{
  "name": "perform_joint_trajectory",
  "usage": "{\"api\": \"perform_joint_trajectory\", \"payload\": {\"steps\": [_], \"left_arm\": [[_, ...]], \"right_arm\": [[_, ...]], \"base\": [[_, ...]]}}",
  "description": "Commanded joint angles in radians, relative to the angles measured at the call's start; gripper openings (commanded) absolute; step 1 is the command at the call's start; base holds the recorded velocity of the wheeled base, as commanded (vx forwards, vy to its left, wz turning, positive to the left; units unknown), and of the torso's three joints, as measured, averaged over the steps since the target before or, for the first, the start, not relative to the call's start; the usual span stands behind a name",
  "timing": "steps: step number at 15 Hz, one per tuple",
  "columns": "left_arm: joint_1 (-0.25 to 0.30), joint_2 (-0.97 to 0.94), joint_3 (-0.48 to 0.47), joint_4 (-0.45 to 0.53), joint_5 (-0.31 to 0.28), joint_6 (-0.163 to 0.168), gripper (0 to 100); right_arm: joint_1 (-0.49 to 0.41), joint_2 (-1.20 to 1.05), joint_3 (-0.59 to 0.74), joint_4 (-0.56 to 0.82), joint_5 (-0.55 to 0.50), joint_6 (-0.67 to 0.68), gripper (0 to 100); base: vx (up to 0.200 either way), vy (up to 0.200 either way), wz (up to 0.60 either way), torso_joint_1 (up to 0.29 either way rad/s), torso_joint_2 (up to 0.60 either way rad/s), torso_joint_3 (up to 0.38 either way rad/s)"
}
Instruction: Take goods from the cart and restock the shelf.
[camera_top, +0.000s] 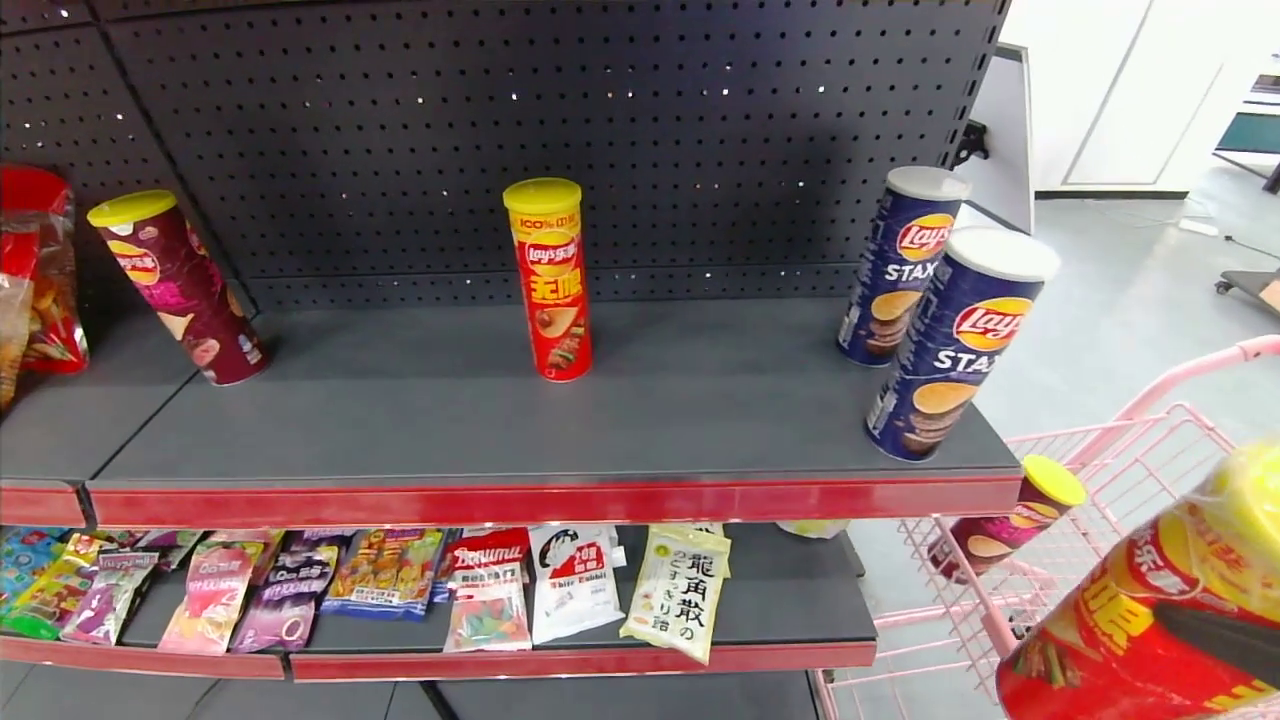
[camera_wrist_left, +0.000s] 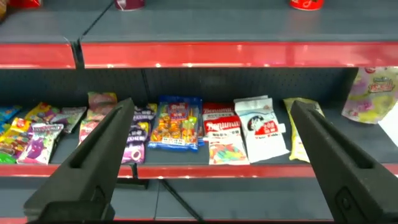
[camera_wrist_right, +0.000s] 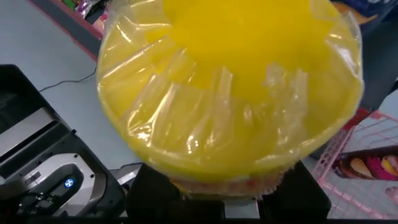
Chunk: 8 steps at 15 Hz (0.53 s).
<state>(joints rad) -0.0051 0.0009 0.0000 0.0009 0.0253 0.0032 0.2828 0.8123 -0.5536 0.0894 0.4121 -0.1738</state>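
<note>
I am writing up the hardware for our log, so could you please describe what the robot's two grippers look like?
The left gripper has two long, matte dark-grey fingers, flat-sided and tapering toward the tips, each with a shallow recessed slot along it. The right gripper shows black, blocky fingers. No cables or markings show on either.

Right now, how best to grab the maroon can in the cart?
Probably across the round body just under the yellow lid, coming from above: the maroon can leans lid-up in the pink cart, whose wire walls close off its sides.
</note>
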Motion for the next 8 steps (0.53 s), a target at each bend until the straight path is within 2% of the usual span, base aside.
{"api": "perform_joint_trajectory", "payload": {"steps": [1,4,7,8], "left_arm": [[-0.001,-0.001,0.0,0.001,0.001,0.0,100],[-0.001,-0.001,0.0,0.001,0.001,0.0,100],[-0.001,-0.001,0.0,0.001,0.001,0.001,100],[-0.001,-0.001,0.0,0.001,0.001,0.001,100]], "right_arm": [[0.004,0.001,0.014,-0.011,0.014,0.005,0],[0.013,-0.033,0.046,-0.014,0.108,0.008,0],[0.015,-0.041,0.055,-0.017,0.109,0.005,0],[0.015,-0.041,0.054,-0.019,0.109,0.005,0]], "base": [[0.0,0.2,0.0,0.017,0.01,-0.002],[0.0,0.2,0.0,0.004,0.01,-0.001],[0.0,0.2,0.0,0.004,0.0,0.001],[0.0,0.0,0.0,0.0,0.0,0.0]]}}
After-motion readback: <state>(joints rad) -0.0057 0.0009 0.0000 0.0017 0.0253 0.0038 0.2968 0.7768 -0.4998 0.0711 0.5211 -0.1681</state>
